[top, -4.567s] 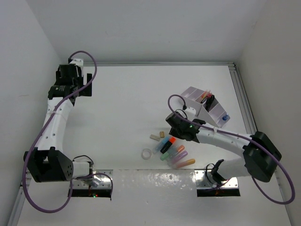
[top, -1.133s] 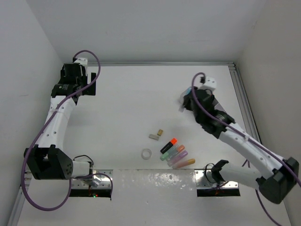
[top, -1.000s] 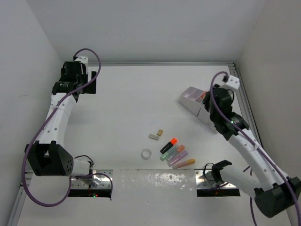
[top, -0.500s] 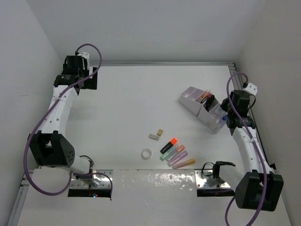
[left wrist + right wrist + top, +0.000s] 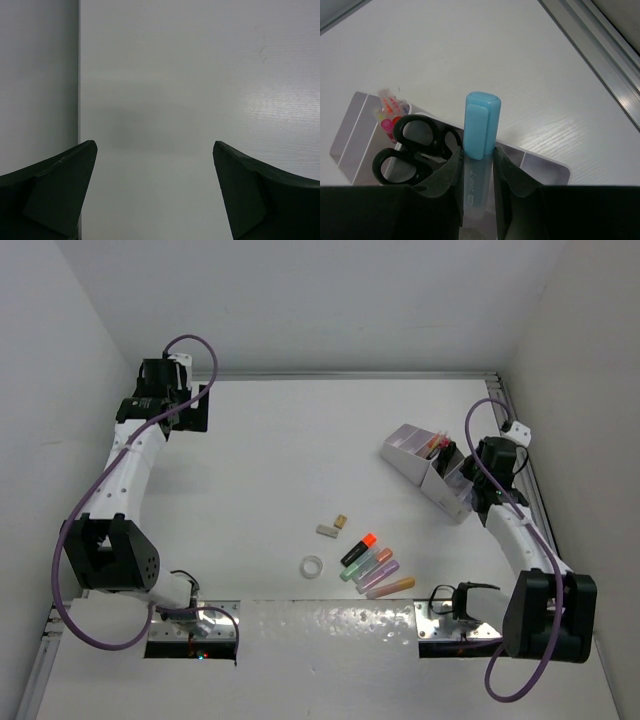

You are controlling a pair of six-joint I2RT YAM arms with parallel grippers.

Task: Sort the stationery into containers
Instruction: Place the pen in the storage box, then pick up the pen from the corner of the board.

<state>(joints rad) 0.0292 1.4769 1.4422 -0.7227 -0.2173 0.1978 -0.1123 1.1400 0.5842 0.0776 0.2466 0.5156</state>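
White table (image 5: 470, 45); right jaws snug around highlighter (image 5: 481, 125)

Tight at the organizer (image 5: 405, 440), open desk (image 5: 280, 460) elsewhere.
Scissors (image 5: 415, 145) handles stand just beside your blue highlighter (image 5: 481, 125); a side rail (image 5: 509, 420) runs close behind.
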